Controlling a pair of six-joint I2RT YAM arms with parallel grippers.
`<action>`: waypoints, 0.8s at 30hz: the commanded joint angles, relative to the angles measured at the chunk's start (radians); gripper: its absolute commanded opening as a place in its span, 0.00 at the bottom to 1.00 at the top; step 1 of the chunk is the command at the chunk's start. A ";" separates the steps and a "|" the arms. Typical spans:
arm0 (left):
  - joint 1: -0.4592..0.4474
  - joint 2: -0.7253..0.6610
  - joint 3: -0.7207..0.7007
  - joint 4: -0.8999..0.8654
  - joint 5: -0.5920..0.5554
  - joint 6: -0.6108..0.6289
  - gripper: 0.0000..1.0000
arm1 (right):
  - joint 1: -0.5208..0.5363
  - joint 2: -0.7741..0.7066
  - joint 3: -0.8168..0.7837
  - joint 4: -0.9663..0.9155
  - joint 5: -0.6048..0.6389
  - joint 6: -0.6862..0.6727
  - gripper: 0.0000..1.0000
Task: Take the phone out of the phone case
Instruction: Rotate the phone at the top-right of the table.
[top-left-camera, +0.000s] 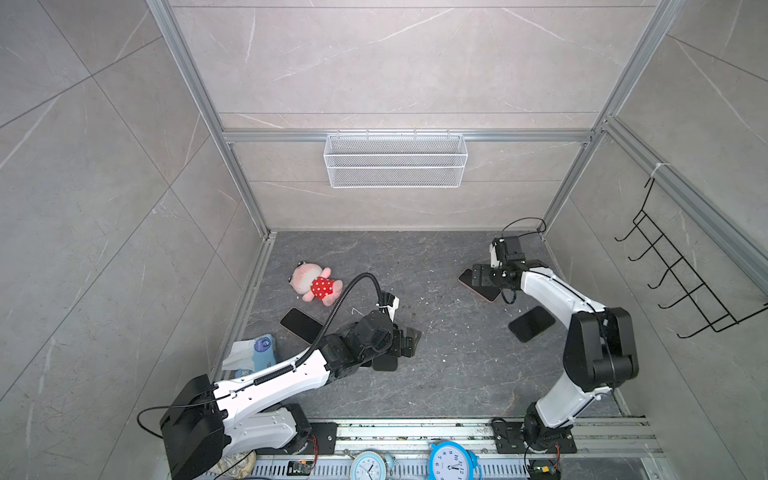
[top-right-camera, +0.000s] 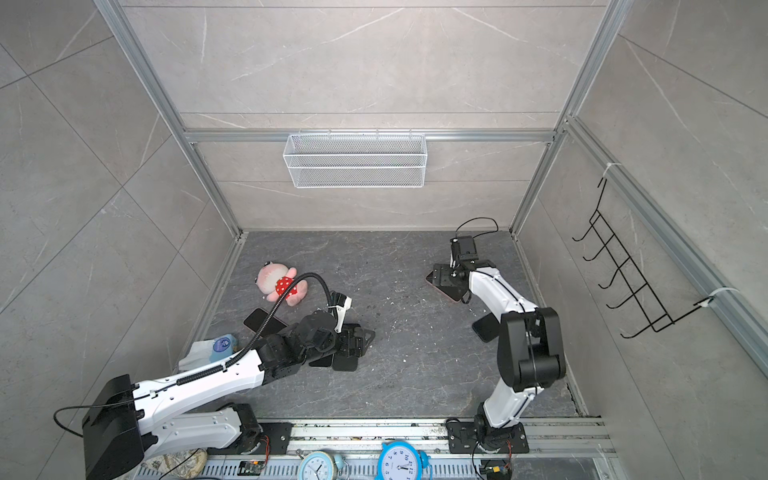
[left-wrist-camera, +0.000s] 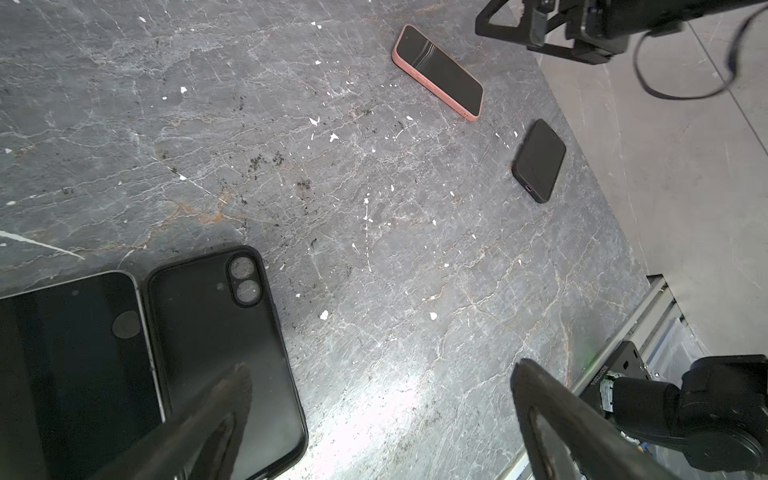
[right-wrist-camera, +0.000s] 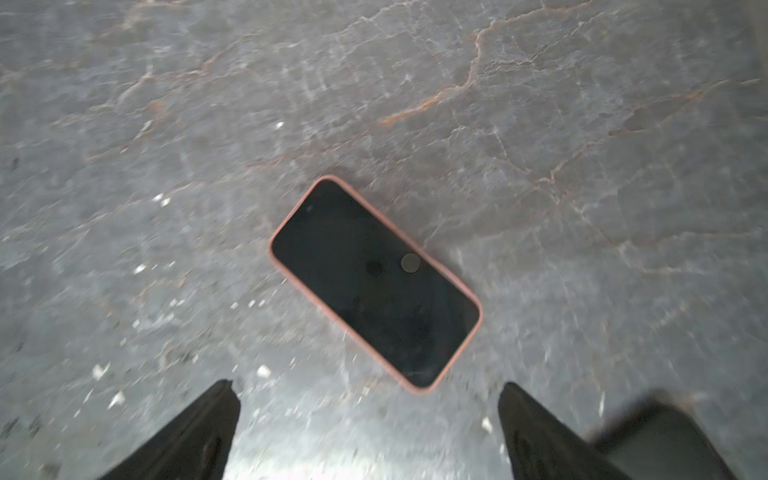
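**Colleague:** How are your claws now, do they hold something?

**Me:** My left claw (left-wrist-camera: 382, 399) is released. Its two fingers stand wide apart and nothing is between them. It hangs well above the worktop (left-wrist-camera: 374, 208). My right claw (right-wrist-camera: 370, 395) is spread wide too, and it is empty.

**Colleague:** And where are the phone and its case?

**Me:** Two things lie flat, side by side, under my left claw. The black case (left-wrist-camera: 224, 357) is below one finger (left-wrist-camera: 226, 407) (this finger does not touch it). Through its two lens holes I see the grey worktop, so this case is empty. The black phone (left-wrist-camera: 70, 365) lies just beside it, on the side away from my other finger. There is only a thin gap between their long edges.

**Colleague:** What is under the right one?

**Me:** Just ahead of the right fingertips lies a second phone (right-wrist-camera: 374, 286), flat, with the dark screen up. It sits inside a pink case (left-wrist-camera: 470, 116) and lies diagonal to the claw, which does not touch it. Close behind one right finger there is another dark phone (left-wrist-camera: 538, 160), blurred in the right wrist view. In both top views my two claws are well apart.
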 joint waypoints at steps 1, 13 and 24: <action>0.018 -0.019 0.050 0.014 -0.001 0.043 1.00 | -0.051 0.092 0.062 0.059 -0.127 -0.059 0.99; 0.036 -0.109 0.050 -0.071 -0.056 0.078 1.00 | -0.135 0.318 0.229 0.034 -0.279 -0.042 1.00; 0.049 -0.176 0.034 -0.107 -0.061 0.074 1.00 | -0.137 0.333 0.203 -0.028 -0.343 0.009 1.00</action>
